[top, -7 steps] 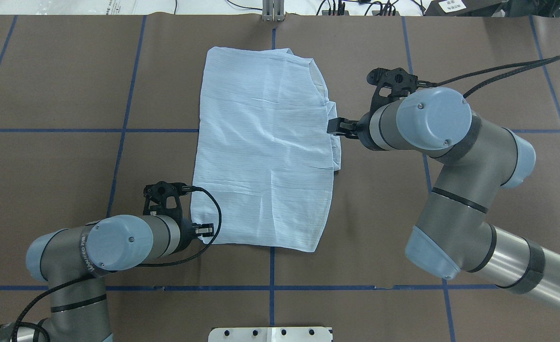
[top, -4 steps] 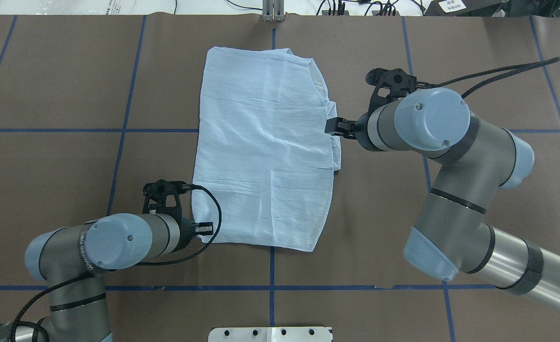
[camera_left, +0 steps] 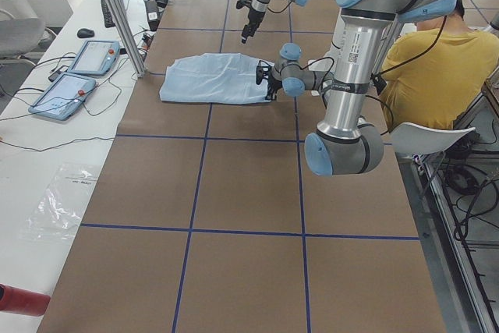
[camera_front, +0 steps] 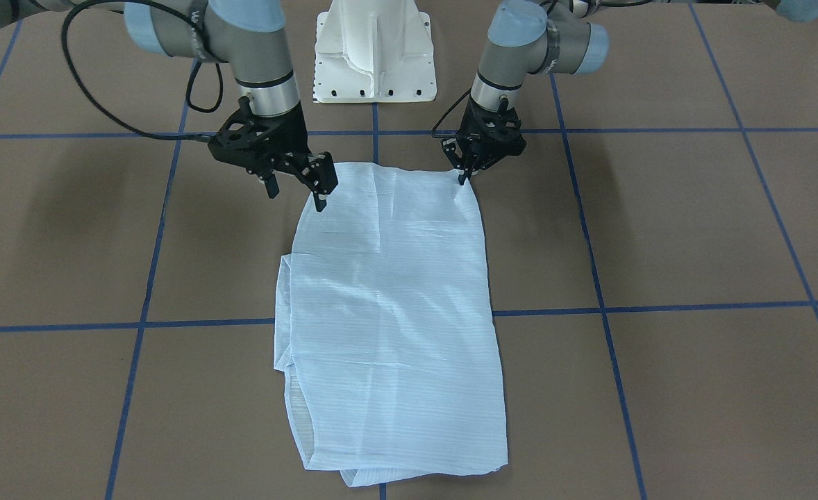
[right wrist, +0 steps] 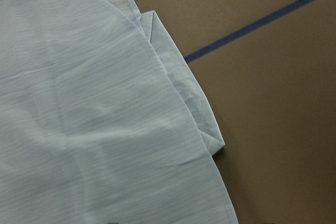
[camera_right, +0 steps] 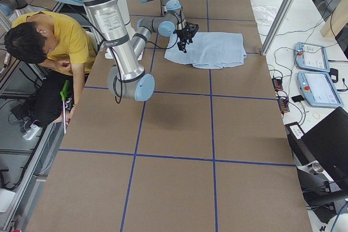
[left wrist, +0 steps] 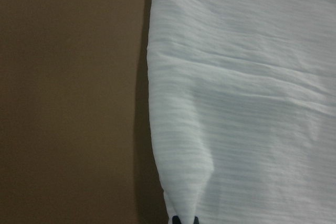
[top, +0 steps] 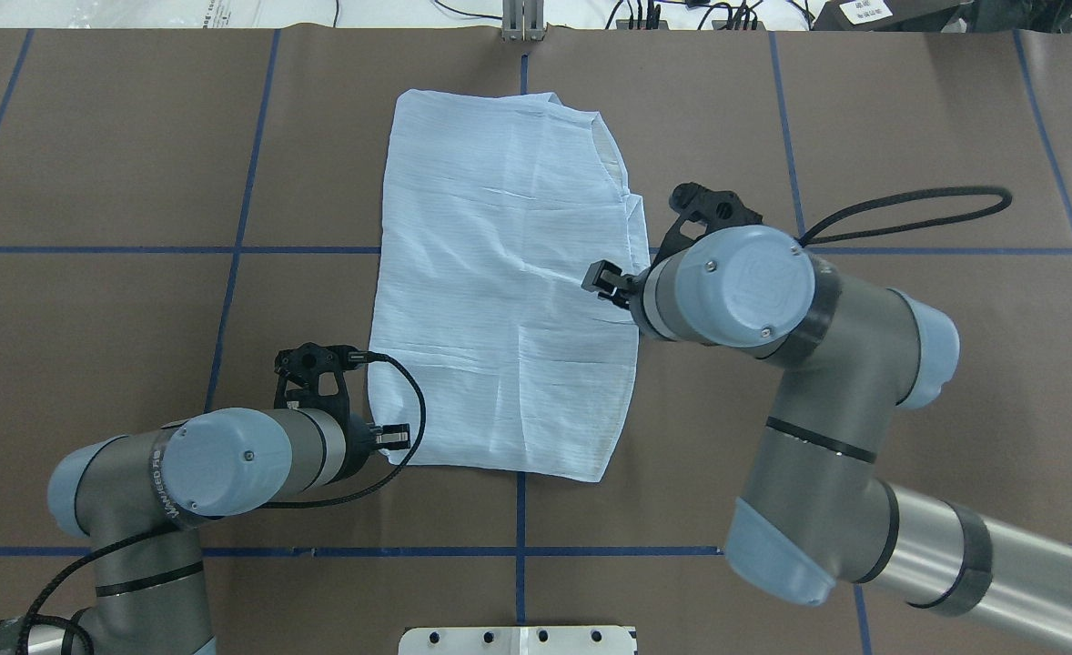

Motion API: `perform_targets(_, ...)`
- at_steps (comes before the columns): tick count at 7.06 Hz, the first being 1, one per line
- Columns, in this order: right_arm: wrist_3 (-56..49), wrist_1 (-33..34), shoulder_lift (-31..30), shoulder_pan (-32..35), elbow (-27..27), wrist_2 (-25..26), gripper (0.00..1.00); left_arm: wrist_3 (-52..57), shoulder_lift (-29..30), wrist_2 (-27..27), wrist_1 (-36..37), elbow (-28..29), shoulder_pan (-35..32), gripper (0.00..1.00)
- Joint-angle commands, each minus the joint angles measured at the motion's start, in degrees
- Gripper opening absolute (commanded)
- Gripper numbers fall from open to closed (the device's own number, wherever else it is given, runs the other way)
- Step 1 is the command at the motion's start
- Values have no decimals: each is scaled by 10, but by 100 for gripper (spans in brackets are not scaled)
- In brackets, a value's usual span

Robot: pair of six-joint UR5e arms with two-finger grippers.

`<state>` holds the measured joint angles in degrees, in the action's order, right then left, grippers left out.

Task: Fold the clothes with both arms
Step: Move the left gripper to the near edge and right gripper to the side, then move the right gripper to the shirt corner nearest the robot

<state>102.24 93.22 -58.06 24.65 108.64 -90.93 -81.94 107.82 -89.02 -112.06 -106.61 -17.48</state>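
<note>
1 shirt (top: 500,273) corner sits pinched in left jaws.

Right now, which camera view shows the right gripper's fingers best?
Exterior front-facing: the right gripper is seen side-on, fingers apart, above the shirt. Overhead shows only its fingertips past the wrist. Both side views show it small. Its wrist camera shows mostly shirt.

Overhead, front views steeply down; side views along table (camera_left: 249,271); wrist cameras close over shirt (left wrist: 241,103)
</note>
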Motion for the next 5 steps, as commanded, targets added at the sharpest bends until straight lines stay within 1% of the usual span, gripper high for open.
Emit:
perform_targets(1, 111, 54, 32, -69, -27, 16, 87, -1, 1, 1, -1, 0, 1, 0)
perform_targets(2, 172, 51, 67, -78, -80, 15, 81, -1, 2, 1, -1, -2, 2, 0)
perform_targets(3, 188, 47, 92, -79, -110, 16, 75, -1, 5, 1, -1, -2, 2, 0)
perform_targets(4, 219, 49, 93, -86, -110, 16, 71, -1, 5, 1, -1, -2, 2, 0)
perform_targets(5, 240, 50, 94, -99, -113, 25, 70, -1, 5, 2, -1, -2, 2, 0)
